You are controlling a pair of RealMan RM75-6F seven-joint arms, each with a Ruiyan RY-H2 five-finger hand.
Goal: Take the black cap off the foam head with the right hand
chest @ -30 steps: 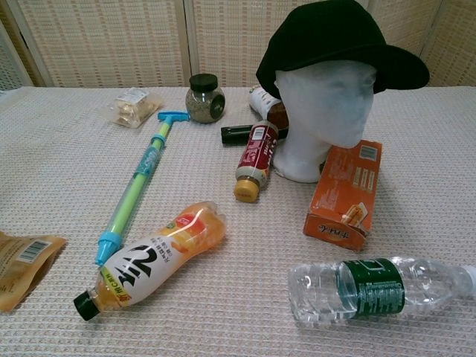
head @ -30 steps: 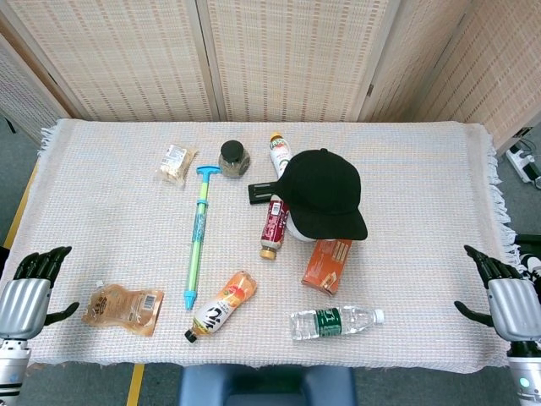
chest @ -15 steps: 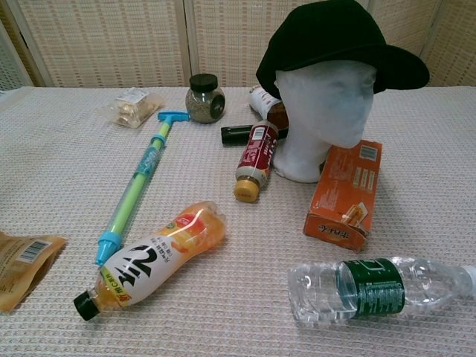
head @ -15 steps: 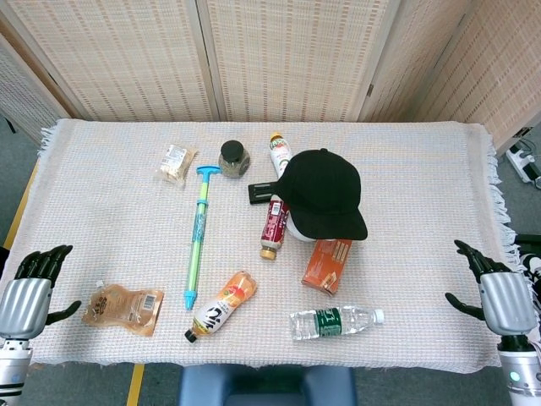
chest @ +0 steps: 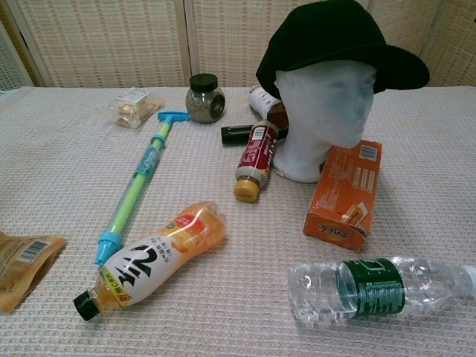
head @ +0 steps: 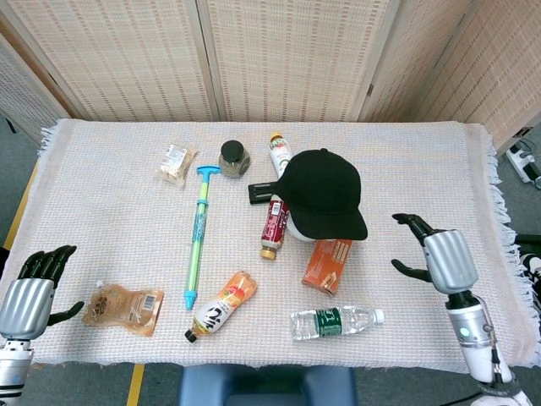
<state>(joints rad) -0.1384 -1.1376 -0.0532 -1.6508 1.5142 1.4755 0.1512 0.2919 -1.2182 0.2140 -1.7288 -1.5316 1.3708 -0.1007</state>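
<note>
The black cap (head: 323, 193) (chest: 335, 41) sits on the white foam head (chest: 320, 111) near the middle of the table, its brim pointing to my right. My right hand (head: 439, 256) hovers over the table right of the cap, fingers spread, holding nothing, well apart from the brim. At the near left corner my left hand (head: 34, 288) is open and empty beside the table edge. Neither hand shows in the chest view.
An orange box (head: 327, 263) leans by the head's base. A water bottle (head: 336, 321), orange drink bottle (head: 221, 304), red bottle (head: 274, 227), blue-green pump (head: 196, 237), jar (head: 233, 157), snack bags (head: 124, 308) and a black item (head: 261, 192) lie around.
My right hand has risen from the table's near right edge and moved left and forward over the cloth toward the cap. The left hand barely moved.
</note>
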